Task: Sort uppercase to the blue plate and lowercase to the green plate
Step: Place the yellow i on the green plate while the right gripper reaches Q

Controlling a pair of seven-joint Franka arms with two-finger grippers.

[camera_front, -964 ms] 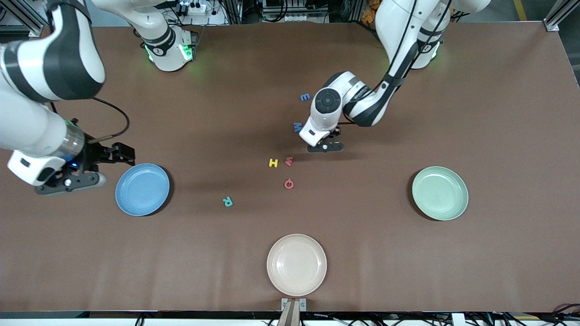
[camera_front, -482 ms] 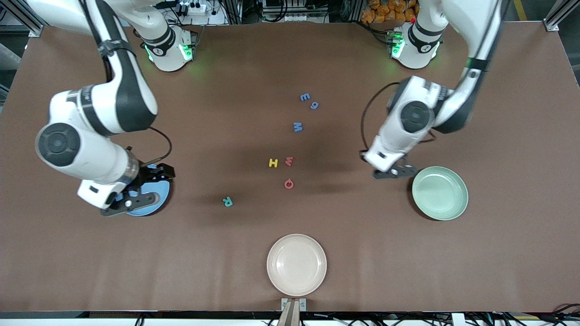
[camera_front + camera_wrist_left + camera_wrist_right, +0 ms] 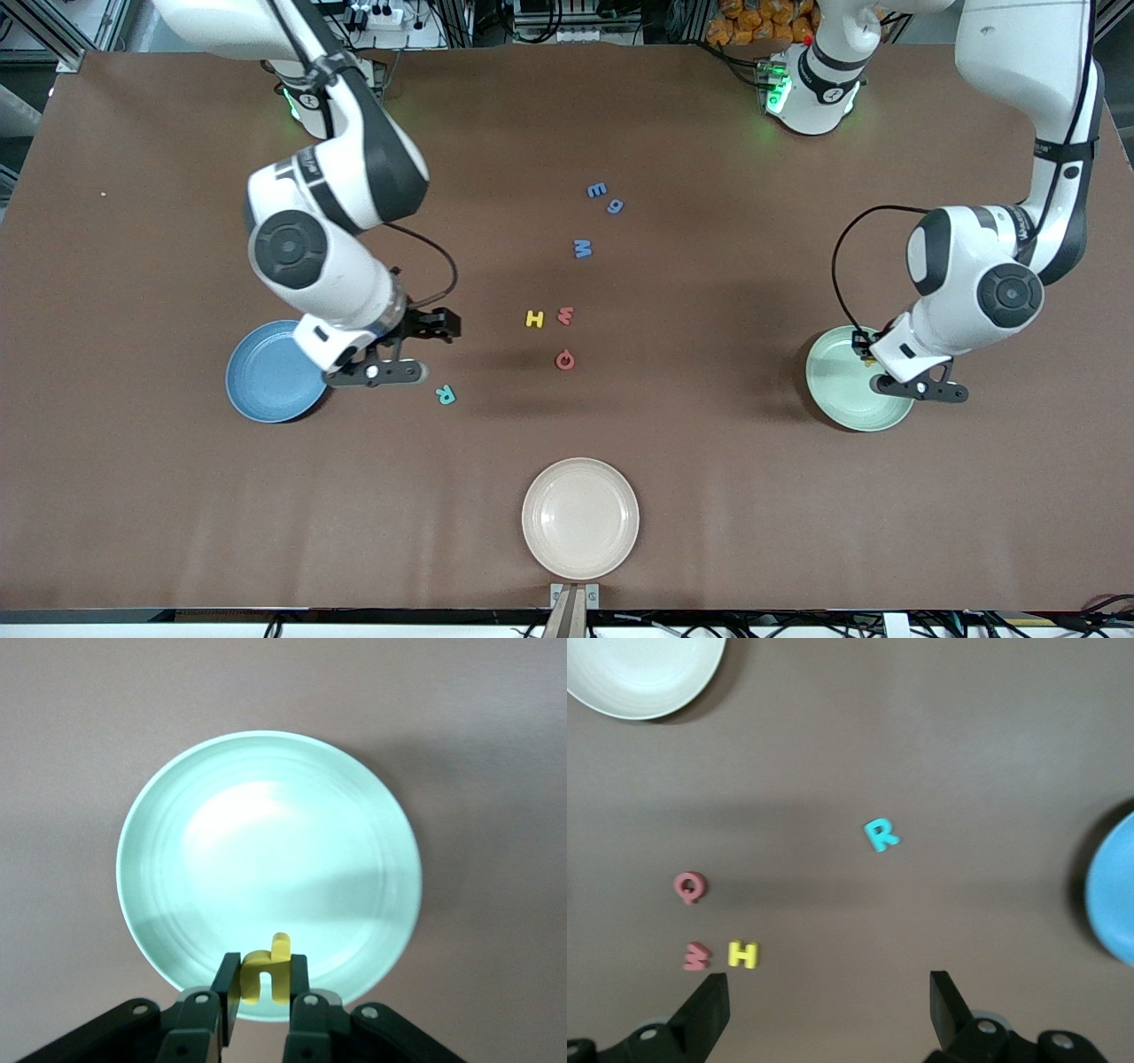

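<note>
My left gripper [image 3: 264, 985] is shut on the thin yellow lowercase letter [image 3: 266, 967] and hangs over the green plate [image 3: 266, 797], near its rim; in the front view it [image 3: 873, 361] is over that plate [image 3: 850, 403]. My right gripper [image 3: 826, 1005] is open and empty, over bare table between the blue plate [image 3: 266, 381] and the teal R [image 3: 445, 395]. The yellow H [image 3: 534, 319], red w [image 3: 565, 315] and red Q [image 3: 565, 360] lie mid-table. Blue M [image 3: 582, 249], the blue E-like letter [image 3: 597, 190] and blue g [image 3: 614, 206] lie farther from the front camera.
A cream plate [image 3: 580, 518] sits near the table's front edge, in the middle. Both the blue and the green plate hold nothing. The right wrist view shows the R [image 3: 881, 834], Q [image 3: 689, 887], w [image 3: 696, 955] and H [image 3: 743, 953].
The left arm swung from the letter cluster to over the green plate, carrying the yellow letter. The right arm swung from beside the blue plate, across it, toward the teal R.
</note>
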